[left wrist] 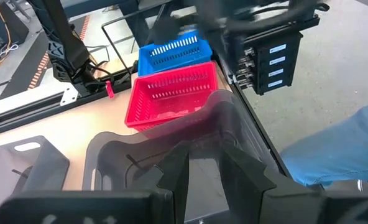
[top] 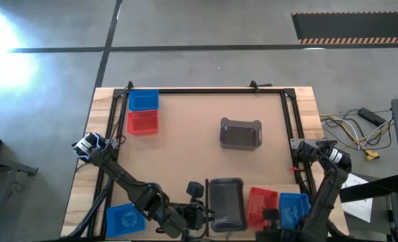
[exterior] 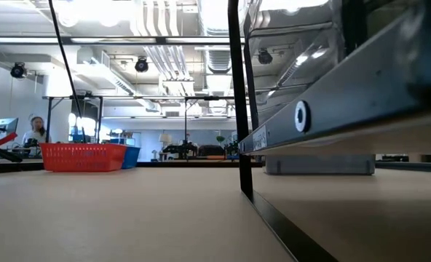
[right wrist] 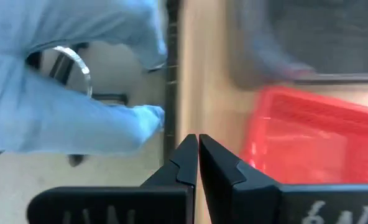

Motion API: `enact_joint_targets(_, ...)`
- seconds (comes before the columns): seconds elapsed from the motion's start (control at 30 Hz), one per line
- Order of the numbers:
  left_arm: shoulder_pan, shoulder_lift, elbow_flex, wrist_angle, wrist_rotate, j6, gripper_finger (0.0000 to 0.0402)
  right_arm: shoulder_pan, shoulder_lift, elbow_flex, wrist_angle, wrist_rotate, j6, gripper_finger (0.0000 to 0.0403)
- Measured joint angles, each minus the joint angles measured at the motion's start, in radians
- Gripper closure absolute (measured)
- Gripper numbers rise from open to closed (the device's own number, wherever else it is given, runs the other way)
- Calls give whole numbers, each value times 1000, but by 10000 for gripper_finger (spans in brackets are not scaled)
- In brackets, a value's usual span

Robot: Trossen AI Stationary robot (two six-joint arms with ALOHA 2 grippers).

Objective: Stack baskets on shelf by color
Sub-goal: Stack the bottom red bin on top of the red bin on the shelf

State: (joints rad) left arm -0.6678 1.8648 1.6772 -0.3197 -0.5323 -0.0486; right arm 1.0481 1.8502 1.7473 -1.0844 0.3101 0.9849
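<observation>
The high view shows a blue basket (top: 143,101) and a red basket (top: 143,122) at the far left of the shelf (top: 185,154), and a grey basket (top: 241,133) mid-panel. Along the near edge stand a second blue basket (top: 125,216), a grey basket (top: 226,202), a red basket (top: 261,204) and a blue basket (top: 293,207). My left gripper (left wrist: 209,177) is open at the left long side of the near grey basket (left wrist: 147,155). My right gripper (right wrist: 197,149) is shut, beside the red basket (right wrist: 308,137), touching nothing. My left gripper has its open fingers (left wrist: 171,177) at the left long side of the near grey basket, at its side wall (left wrist: 128,152), coming in level from the table's left. I cannot tell whether they touch it. The basket stands upright on the table.
A person's legs in blue jeans show past the table at the near edge. The black metal frame (top: 115,128) runs round the panel. Bare panel lies between the far baskets and the near row.
</observation>
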Motion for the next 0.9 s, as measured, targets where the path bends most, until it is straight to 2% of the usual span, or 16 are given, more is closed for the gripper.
enact_joint_targets(0.2,0,0,0,0,0,1,330,-3,48,0,-2,-3,-8,394)
enact_joint_targets(0.3,0,0,0,0,0,1,330,-1,66,-1,-37,-46,17,394)
enact_joint_targets(0.67,-2,0,0,-2,0,-1,330,94,39,-1,-360,-85,356,394)
enact_joint_targets(0.8,-6,0,0,-2,0,-8,330,123,37,14,-337,-65,364,394)
enact_joint_targets(0.9,-13,0,7,-5,0,-24,330,130,36,32,-330,23,365,394)
